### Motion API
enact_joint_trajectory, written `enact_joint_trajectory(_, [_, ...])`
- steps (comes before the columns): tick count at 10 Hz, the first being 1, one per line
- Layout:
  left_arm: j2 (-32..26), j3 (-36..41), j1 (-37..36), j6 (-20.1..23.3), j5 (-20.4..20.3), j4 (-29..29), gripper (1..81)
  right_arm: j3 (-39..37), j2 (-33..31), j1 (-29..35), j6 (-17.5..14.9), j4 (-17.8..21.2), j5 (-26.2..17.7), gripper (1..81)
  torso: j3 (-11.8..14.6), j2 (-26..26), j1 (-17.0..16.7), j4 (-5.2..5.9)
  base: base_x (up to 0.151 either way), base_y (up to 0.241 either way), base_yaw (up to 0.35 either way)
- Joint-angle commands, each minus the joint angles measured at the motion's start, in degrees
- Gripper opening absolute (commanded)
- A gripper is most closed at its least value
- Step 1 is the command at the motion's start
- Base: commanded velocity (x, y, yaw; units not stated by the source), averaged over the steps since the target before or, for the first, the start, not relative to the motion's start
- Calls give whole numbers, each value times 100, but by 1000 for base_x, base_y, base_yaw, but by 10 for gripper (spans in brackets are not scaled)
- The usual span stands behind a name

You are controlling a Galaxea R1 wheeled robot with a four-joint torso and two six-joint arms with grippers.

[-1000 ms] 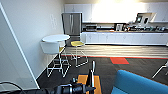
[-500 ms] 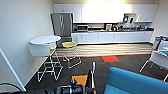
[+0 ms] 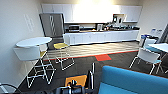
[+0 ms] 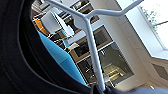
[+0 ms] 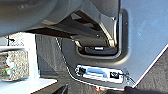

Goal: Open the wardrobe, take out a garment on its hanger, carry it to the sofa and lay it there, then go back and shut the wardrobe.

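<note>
Beside the sofa (image 3: 135, 80), lower right of head view | sofa near robot base, kitchen worktop (image 3: 100, 33) well beyond it | garment (image 4: 15, 50) and hanger (image 4: 93, 50) close to left wrist, sofa behind them | left end effector grip: cannot tell | right end effector: cannot tell

sofa (image 3: 132, 80) looks like matte blue cloth, hanger (image 4: 93, 55) smooth white plastic, garment (image 4: 15, 62) soft matte black fabric
</note>
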Motion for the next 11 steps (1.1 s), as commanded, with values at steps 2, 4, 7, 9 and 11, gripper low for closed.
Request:
enact_joint_trajectory(2, [16,411,-775,76,-213,310,10,53,70,134,-22,-81,-261,811,0,0,0,0,0,0,-239])
enact_joint_trajectory(4, [25,411,-765,76,-213,380,10,44,97,187,-31,-81,-279,811,0,0,0,0,0,0,-244])
enact_joint_trajectory(7, [43,412,-757,76,-195,389,10,26,88,152,-13,-81,-323,811,0,-2,-2,0,0,0,-244])
enact_joint_trajectory(9, [51,411,-748,76,-186,397,10,-262,97,143,4,-20,-323,811,0,-2,-2,0,0,0,-244])
enact_joint_trajectory(11, [60,411,-739,76,-177,424,10,-334,97,169,39,-2,-314,811,0,-2,-4,0,0,0,-245])
